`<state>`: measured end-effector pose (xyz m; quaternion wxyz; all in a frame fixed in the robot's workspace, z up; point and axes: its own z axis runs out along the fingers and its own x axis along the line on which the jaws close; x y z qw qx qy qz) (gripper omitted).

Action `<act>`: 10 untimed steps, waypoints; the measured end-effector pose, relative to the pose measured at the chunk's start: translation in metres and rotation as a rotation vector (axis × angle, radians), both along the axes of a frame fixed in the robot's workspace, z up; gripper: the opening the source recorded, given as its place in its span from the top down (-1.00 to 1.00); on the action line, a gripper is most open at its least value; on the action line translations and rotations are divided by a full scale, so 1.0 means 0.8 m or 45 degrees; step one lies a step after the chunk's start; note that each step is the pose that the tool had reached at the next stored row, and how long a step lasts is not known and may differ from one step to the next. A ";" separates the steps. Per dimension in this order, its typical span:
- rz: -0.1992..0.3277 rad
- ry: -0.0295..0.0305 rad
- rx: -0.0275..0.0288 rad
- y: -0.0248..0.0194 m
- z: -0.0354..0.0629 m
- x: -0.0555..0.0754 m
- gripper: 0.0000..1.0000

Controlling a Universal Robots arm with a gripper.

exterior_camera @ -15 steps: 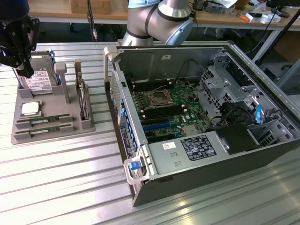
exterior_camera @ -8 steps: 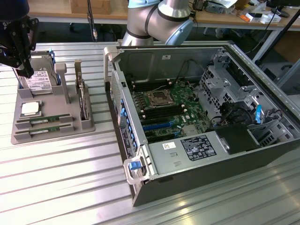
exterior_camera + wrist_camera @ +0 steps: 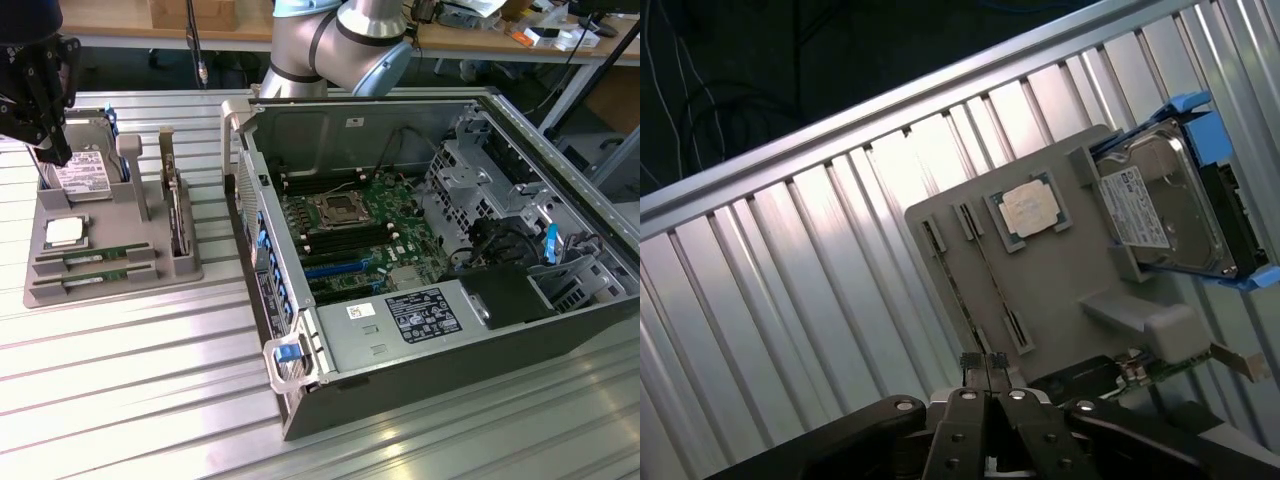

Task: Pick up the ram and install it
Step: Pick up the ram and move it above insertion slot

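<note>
Two ram sticks, narrow green boards, lie side by side in the front slots of a grey holder tray (image 3: pixel 150 265): one ram stick (image 3: pixel 95 257) and a second (image 3: pixel 92 277) just in front of it. My black gripper (image 3: pixel 57 152) hangs above the tray's back corner, over the silver hard drive (image 3: pixel 82 177), apart from the ram. In the wrist view the gripper (image 3: pixel 985 368) has its fingers pressed together with nothing between them. There a ram stick (image 3: pixel 992 280) appears as a thin edge-on line in the tray, beside the square processor chip (image 3: pixel 1032 210).
The open computer case (image 3: pixel 430 370) lies to the exterior view's right, its motherboard (image 3: pixel 365 225) with long memory slots exposed. An expansion card (image 3: pixel 178 212) stands upright in the tray. The processor chip (image 3: pixel 63 232) rests by the hard drive (image 3: pixel 1165 205). Ribbed metal table (image 3: pixel 120 380) lies around the tray.
</note>
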<state>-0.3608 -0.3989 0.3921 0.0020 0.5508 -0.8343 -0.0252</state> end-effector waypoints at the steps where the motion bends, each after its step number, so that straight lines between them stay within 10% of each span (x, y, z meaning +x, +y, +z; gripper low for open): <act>1: 0.006 0.0000 0.0000 0.0000 0.000 0.000 0.79; 10: 0.064 -0.0001 0.0000 0.0000 0.000 0.000 0.79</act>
